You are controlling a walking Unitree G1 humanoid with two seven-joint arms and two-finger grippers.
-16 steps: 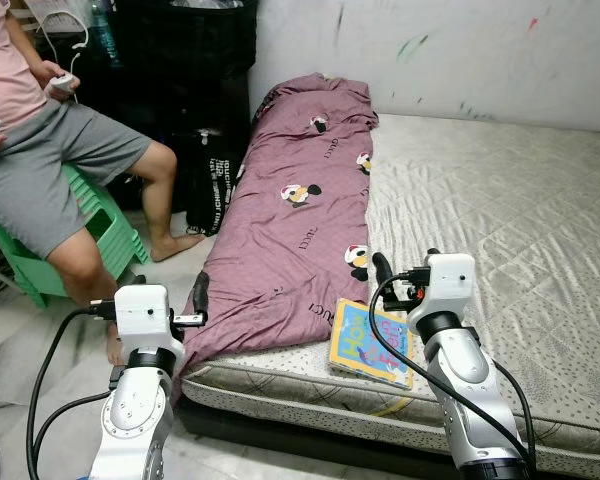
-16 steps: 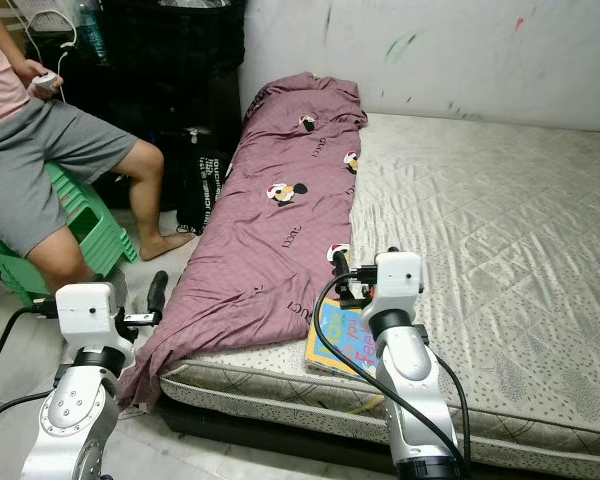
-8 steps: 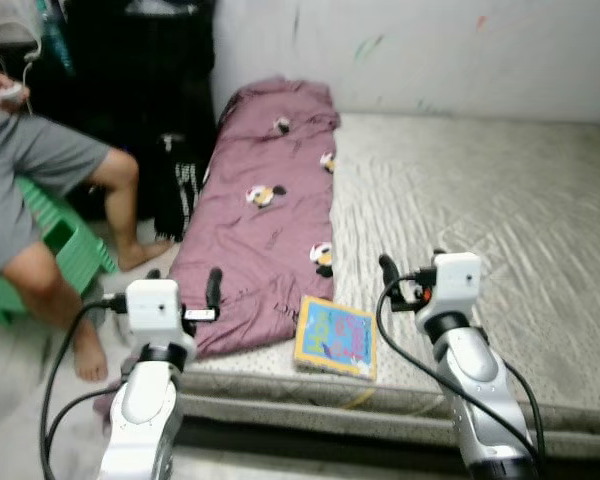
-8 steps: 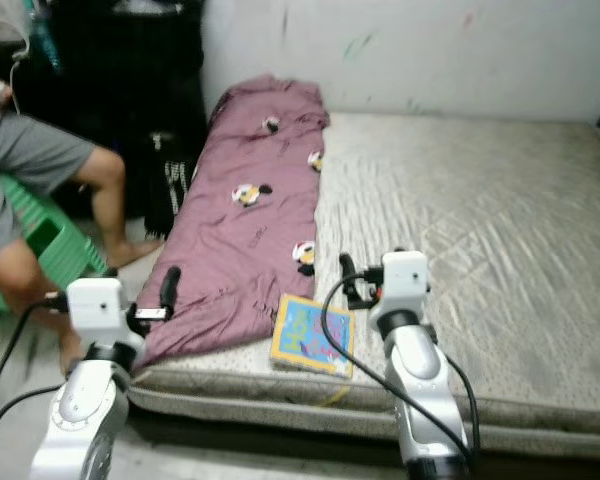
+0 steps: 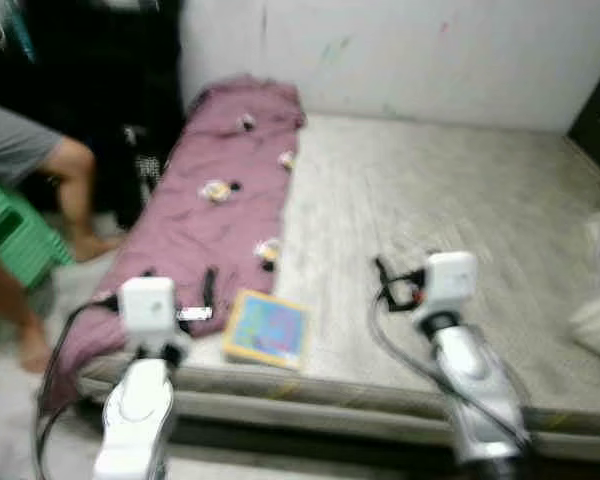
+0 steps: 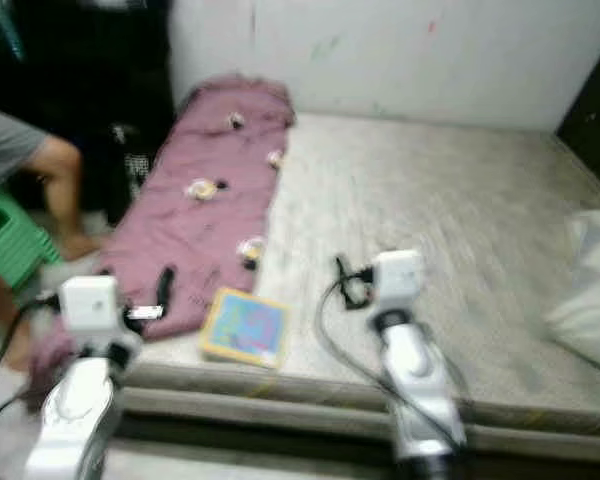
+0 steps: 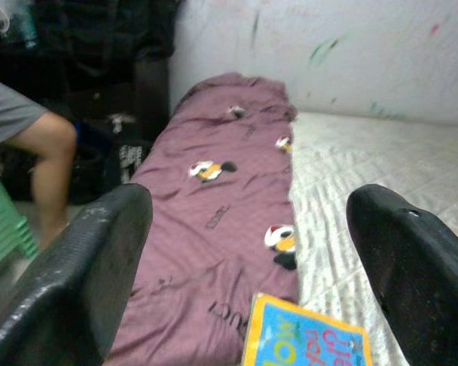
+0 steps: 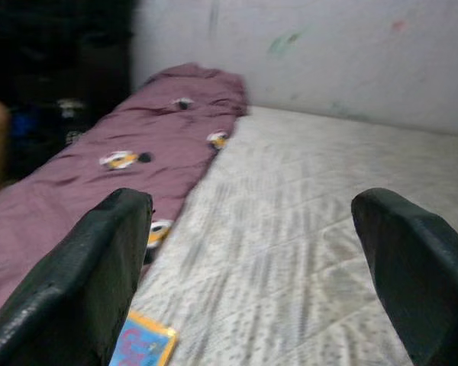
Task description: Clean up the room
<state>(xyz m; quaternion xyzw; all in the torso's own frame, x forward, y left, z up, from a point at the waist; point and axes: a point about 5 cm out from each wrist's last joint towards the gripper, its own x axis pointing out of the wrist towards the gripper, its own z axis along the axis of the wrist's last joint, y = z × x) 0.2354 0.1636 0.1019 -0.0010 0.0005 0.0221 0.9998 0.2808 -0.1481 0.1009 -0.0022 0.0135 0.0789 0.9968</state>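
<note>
Your left gripper (image 7: pixel 244 267) and right gripper (image 8: pixel 252 267) hover spread wide, empty, over the mattress's (image 5: pixel 450 200) near edge. Colourful book (image 5: pixel 266 328) lies between them, beside the purple blanket (image 5: pixel 200 215).

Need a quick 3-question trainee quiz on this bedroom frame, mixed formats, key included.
1. True or false: the colourful flat picture book lies on the grey quilted mattress, beside the purple patterned blanket.
2. Multiple choice: the left gripper is A) shut on the book, B) open and holding nothing, C) gripping the blanket.
3. Fill in: the person's bare leg is next to a ____ plastic stool.

Key: 1 true; 2 B; 3 green.
</note>
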